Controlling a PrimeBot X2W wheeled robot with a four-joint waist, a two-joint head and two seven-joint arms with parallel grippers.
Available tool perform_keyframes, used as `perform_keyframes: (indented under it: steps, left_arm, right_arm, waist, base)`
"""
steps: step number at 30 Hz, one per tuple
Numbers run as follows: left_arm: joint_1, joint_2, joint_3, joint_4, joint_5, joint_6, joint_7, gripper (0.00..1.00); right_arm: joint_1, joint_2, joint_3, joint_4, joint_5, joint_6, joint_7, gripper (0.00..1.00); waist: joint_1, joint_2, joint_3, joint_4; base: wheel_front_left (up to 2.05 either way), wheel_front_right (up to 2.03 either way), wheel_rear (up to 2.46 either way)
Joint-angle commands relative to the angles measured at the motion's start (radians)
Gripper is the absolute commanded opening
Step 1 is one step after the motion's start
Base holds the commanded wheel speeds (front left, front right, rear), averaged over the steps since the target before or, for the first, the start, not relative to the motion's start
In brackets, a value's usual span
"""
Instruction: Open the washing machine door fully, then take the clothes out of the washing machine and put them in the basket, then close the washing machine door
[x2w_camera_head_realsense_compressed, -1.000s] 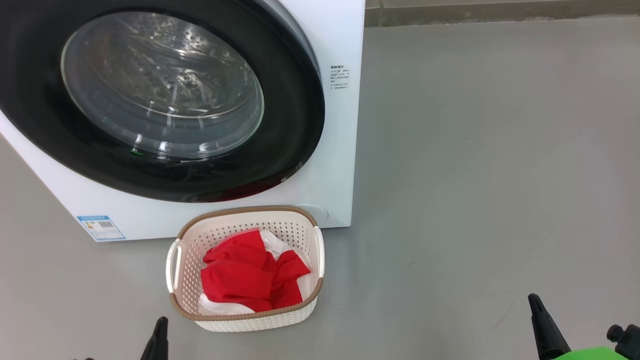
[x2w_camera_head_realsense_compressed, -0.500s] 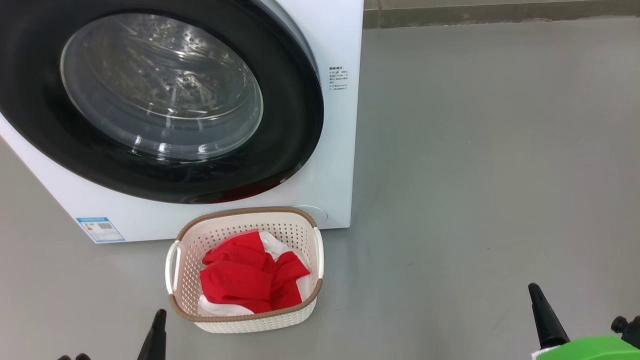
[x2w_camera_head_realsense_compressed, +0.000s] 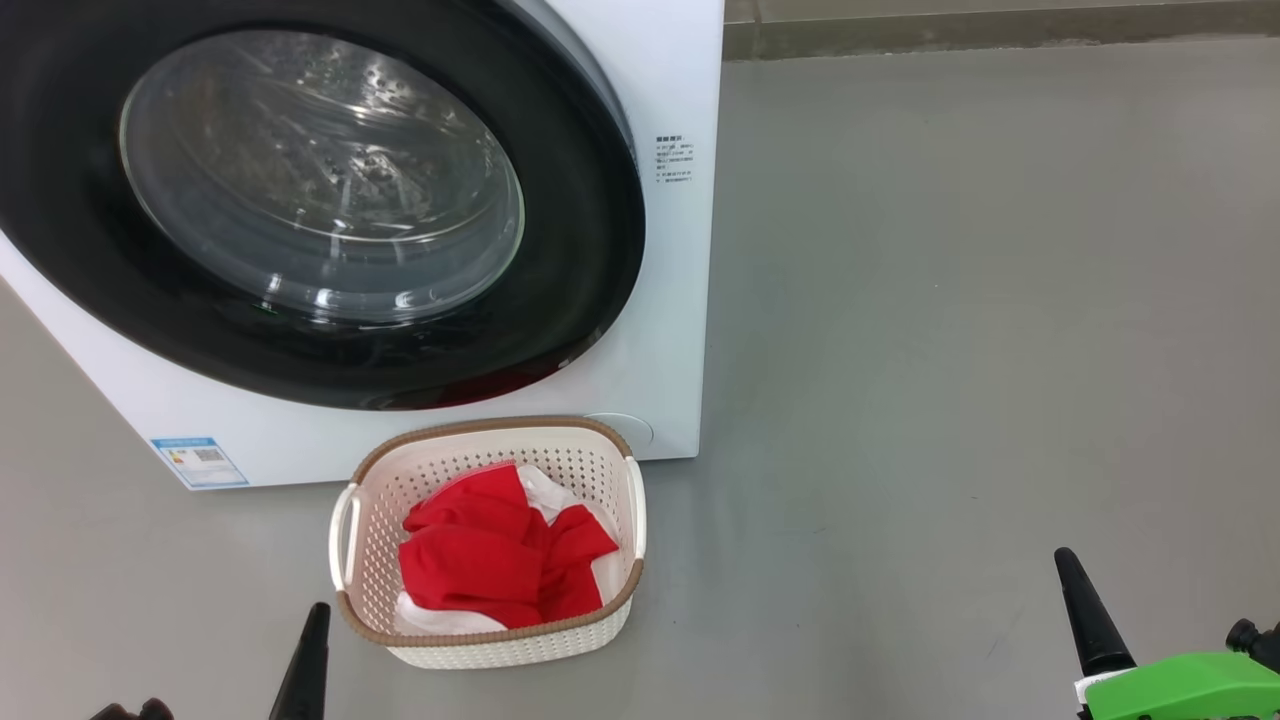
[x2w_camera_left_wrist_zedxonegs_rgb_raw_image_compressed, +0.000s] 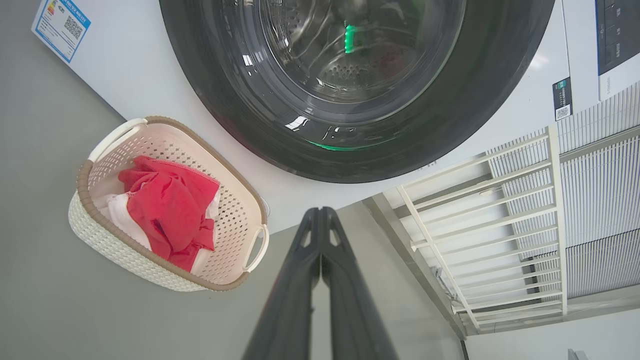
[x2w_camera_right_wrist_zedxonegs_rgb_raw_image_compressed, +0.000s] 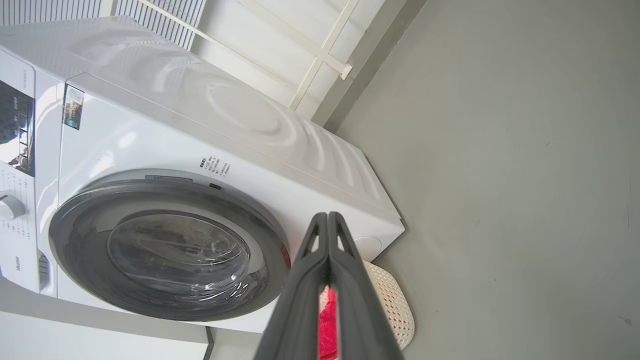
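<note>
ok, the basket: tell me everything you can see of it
The basket is small, rounded-rectangular, cream-white plastic with perforated walls, a brown woven-look rim and a white handle at each end. It stands upright on the grey floor, just in front of the washing machine, and holds the red and white clothes, loosely heaped.

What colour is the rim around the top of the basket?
Brown, with a woven look; the basket itself is cream-white. Head view shows it best.

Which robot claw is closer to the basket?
The left gripper, low on the left: its tip is close beside the basket, while the right gripper is far off across the floor.
</note>
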Motion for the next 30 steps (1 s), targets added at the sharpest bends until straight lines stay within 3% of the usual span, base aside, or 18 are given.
perform_keyframes:
  steps: [1, 30]
  left_arm:
    - [-0.043, 0.007, 0.028, -0.029, -0.030, -0.005, 0.009, 0.00]
    - [-0.082, 0.004, 0.050, -0.038, -0.328, -0.006, 0.090, 0.00]
  right_arm:
    - [-0.051, -0.009, 0.005, -0.030, 0.026, -0.001, 0.009, 0.00]
    - [-0.120, -0.004, -0.010, -0.038, 0.289, -0.001, 0.092, 0.00]
  waist:
    - [-0.0001, 0.0000, 0.000, 0.000]
    - [-0.0001, 0.0000, -0.007, -0.006]
  base:
    - [0.00, 0.00, 0.00]
    - [0.00, 0.00, 0.00]
